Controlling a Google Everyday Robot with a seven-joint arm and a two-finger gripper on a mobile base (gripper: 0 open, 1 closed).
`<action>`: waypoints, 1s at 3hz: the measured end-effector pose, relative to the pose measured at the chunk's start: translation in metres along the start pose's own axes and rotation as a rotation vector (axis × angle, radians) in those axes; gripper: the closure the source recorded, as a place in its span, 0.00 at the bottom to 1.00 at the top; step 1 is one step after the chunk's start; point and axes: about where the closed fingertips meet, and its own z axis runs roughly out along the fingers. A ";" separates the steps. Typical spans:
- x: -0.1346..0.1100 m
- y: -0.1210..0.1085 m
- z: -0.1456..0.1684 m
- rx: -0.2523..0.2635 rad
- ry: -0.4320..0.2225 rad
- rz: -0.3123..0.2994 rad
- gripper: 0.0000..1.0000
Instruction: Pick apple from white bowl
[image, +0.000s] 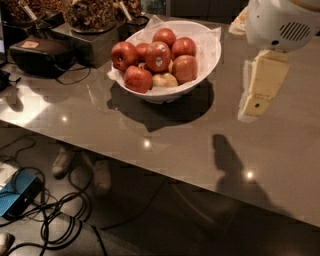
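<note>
The white bowl (206, 67), lined with crinkled white paper, stands on the grey table at the upper middle. It holds several red apples and a pale yellowish one. The apple (158, 56) with the small pale sticker lies in the middle of the pile, on top. My gripper (252, 111) hangs from the white arm head at the upper right. It points down over the table, to the right of the bowl and apart from it. It holds nothing that I can see.
A black box (42, 54) with a cable and dark containers of dry food (92, 17) stand left of and behind the bowl. The table's front edge (150, 162) runs diagonally. On the floor lie cables (60, 220), a blue device (17, 197) and someone's shoes (64, 161).
</note>
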 end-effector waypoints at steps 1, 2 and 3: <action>-0.010 -0.017 0.007 -0.010 -0.009 0.075 0.00; -0.034 -0.057 0.028 -0.052 -0.026 0.197 0.00; -0.044 -0.068 0.027 -0.030 -0.052 0.214 0.00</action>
